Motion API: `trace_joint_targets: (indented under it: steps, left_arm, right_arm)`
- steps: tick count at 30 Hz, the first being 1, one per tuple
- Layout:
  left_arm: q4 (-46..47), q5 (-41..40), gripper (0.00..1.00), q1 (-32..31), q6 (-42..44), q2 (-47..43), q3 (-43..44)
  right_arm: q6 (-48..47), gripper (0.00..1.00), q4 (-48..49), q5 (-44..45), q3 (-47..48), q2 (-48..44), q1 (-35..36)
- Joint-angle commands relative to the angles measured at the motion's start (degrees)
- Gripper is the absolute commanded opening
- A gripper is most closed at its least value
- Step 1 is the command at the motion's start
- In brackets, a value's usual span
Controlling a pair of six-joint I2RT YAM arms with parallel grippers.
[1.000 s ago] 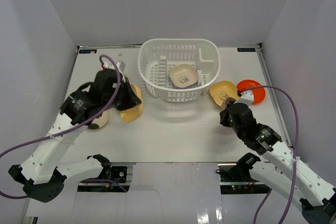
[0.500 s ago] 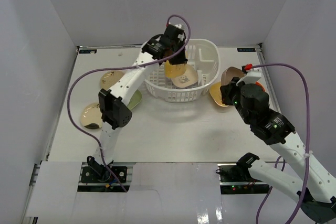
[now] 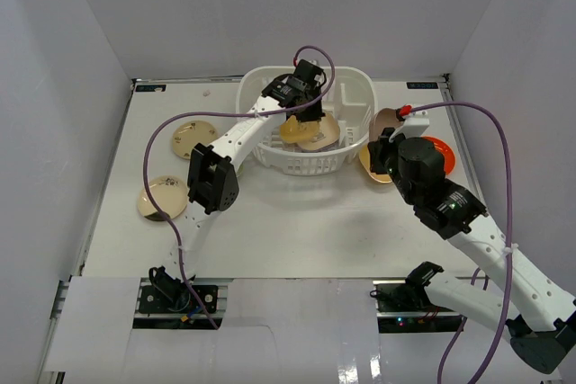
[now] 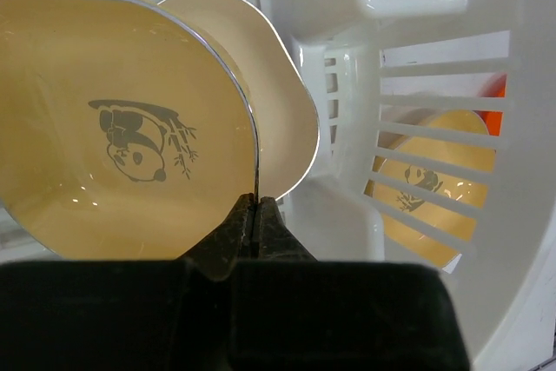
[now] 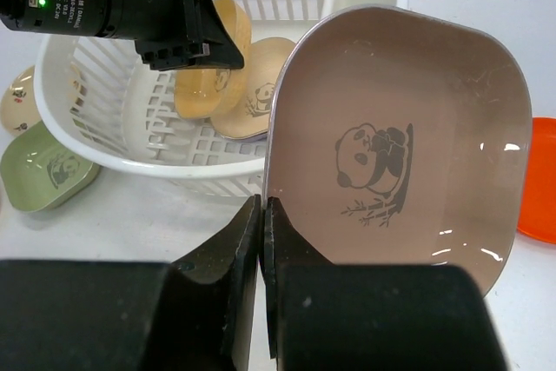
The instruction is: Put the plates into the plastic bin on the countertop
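Top view, 12 o'clock = far wall

- Countertop (image 3: 297, 222): white, walled on three sides
- Plastic bin (image 3: 310, 166): at 12 o'clock of centre, its long axis running 9 to 3. A cream plate (image 3: 322, 132) lies inside on the grid floor
- Left gripper (image 3: 301, 114): reaches over the bin's 9 o'clock rim and sits inside the rim line. The left wrist view shows its jaws pinched tight on the rim of a yellow panda plate (image 4: 122, 145), which stands on edge and overlaps the cream plate (image 4: 282, 119) behind it. Whether the two touch, or the lower edge meets the floor, I cannot tell
- Right gripper (image 3: 387, 146): just outside the bin's 3 o'clock wall, clamped on the edge of a tan panda plate (image 5: 400, 136) held nearly upright, its face toward the wrist camera
- Loose plates: a yellow one (image 3: 373, 164) and a red-orange one (image 3: 441, 155) at 3 o'clock of the bin, two pale ones (image 3: 192, 137), (image 3: 162, 197) at 8 to 9 o'clock, and a green one (image 5: 48, 167) by the bin's near wall

Key relation: the yellow plate is inside the rim, so the left arm likely needs only to let go. For the tan plate the bin opening lies at 10 o'clock of the right gripper, over the wall, and the left arm fills that space
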Motion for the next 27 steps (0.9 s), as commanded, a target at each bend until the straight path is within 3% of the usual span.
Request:
trace_joint_targets:
  steps: [1, 6, 11, 12, 13, 15, 19, 22, 25, 27]
  left_arm:
    - [2.48, -0.24, 0.00, -0.43, -1.20, -0.22, 0.09]
    - [3.62, 1.33, 0.29, -0.78, -4.18, 1.37, -0.34]
    - [7.22, 2.74, 0.51, -0.69, -6.12, -0.56, -0.53]
    - [7.31, 2.74, 0.56, -0.69, -6.30, -0.92, 0.09]
    - [7.40, 2.74, 0.68, -0.69, -6.30, -1.96, 1.05]
    - [7.58, 2.39, 0.77, -0.43, -5.60, -3.81, 1.24]
    - [7.75, -1.47, 0.78, 2.19, -3.41, -11.62, -0.78]
    - [8.19, -5.59, 0.77, 5.88, -1.91, -21.81, -7.62]
    - [10.99, -10.87, 0.74, 9.75, -0.94, -35.95, -22.62]
    - [13.81, -12.54, 0.72, 11.52, -0.67, -48.30, -38.26]
  right_arm:
    - [-1.56, 0.08, 5.72, -0.35, -0.11, 0.92, 0.35]
    - [-2.09, 0.08, 8.27, -1.31, 1.20, 2.77, 0.35]
    - [-1.30, 0.08, 8.98, -5.88, 3.14, 5.31, 0.44]
    - [-1.30, 0.08, 8.98, -6.23, 3.40, 5.58, 0.35]
    - [-1.30, 0.08, 9.07, -6.32, 3.84, 5.93, 0.44]
    - [-1.74, 0.08, 10.03, -6.76, 4.37, 6.55, 0.35]
    - [-3.85, 0.08, 10.21, -8.26, 7.43, 10.93, 0.44]
    - [-5.08, 0.08, 11.26, -8.61, 8.67, 14.79, 0.35]
    - [-6.92, 0.08, 13.20, -9.92, 11.04, 20.14, 0.44]
    - [-7.62, 0.08, 14.07, -10.72, 13.77, 23.41, 0.44]
